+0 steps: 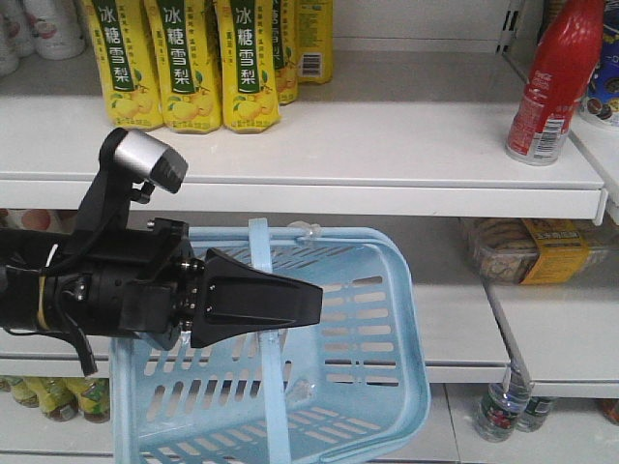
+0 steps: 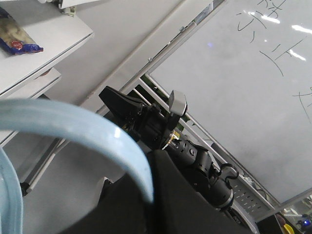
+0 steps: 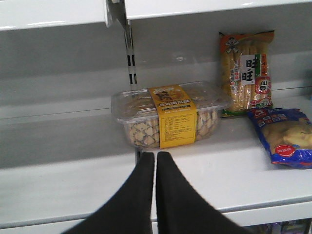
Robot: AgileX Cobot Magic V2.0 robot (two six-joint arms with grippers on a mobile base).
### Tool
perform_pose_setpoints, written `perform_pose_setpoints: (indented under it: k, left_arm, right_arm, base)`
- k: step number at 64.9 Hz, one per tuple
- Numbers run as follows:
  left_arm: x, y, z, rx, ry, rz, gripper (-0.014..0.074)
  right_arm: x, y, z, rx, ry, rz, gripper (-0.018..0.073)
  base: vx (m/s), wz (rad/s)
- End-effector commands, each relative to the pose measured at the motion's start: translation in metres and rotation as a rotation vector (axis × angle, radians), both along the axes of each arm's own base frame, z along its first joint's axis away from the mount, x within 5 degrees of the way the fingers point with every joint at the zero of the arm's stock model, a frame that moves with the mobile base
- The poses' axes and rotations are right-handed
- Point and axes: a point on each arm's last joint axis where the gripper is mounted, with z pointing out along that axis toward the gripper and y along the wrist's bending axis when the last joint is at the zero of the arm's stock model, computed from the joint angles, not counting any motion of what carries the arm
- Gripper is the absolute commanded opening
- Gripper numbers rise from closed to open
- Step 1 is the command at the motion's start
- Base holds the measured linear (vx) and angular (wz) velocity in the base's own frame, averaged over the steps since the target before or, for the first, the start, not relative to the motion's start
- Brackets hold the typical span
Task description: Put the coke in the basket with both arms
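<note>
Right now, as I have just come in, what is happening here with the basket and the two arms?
The left gripper appears to hold the pale blue basket by its strap handle, in front of the store shelves. The right gripper has its jaws shut on nothing and points toward the biscuit box. The coke stands upright on the upper shelf, untouched. No bottle shows in the basket.

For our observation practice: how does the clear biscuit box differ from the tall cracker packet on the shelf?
The biscuit box lies flat, the cracker packet stands upright. The box is a clear tub with a yellow band; the packet is a printed bag. Both rest on the white shelf.
</note>
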Motion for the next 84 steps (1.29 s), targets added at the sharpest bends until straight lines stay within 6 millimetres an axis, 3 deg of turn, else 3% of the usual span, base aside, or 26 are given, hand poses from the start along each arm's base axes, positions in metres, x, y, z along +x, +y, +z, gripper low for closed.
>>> perform_pose_setpoints:
  k: [1, 84]
  left_arm:
    - [-0.0199, 0.0023, 0.0277, -0.168, -0.020, -0.154, -0.0006]
    - [-0.0199, 0.0023, 0.0277, -0.168, -0.020, -0.154, -0.0006]
  right_arm:
    - [-0.0003, 0.0019, 0.0035, -0.022, -0.070, 0.022, -0.0004]
    - [-0.0003, 0.0019, 0.0034, -0.022, -0.069, 0.022, -0.0004]
  base:
    - [0.06, -0.14]
    - [0.03, -0.05]
